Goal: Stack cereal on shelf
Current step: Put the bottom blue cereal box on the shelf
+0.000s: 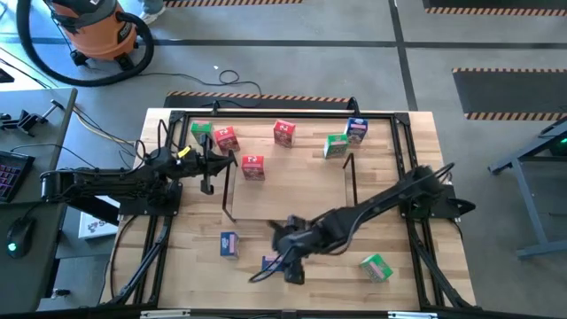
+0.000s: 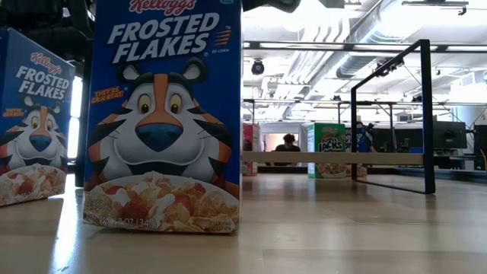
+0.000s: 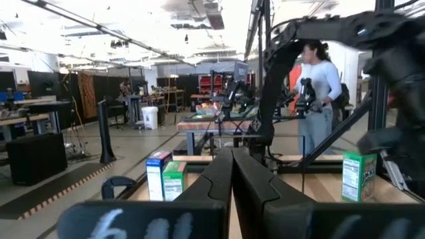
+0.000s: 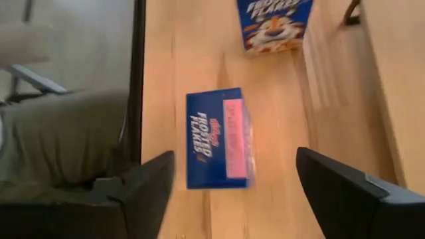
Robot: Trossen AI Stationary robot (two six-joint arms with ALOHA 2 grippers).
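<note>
One cereal box sits on the wire shelf [image 1: 288, 190]; the rest remain scattered on the desk [image 1: 390, 199]. Right hand [image 1: 285, 264], released, hovers over a blue box [image 4: 219, 137]; left hand [image 1: 209, 165] clenched, idle beside the shelf.

Glossy printed cardboard cereal box [image 2: 162, 114], smooth pale wooden table [image 2: 342, 228] (faintly grained), thin black metal shelf [image 2: 396, 114]

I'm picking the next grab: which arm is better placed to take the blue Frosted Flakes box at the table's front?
Right: its open right gripper hangs over the blue box. The left gripper is shut, far back.
</note>
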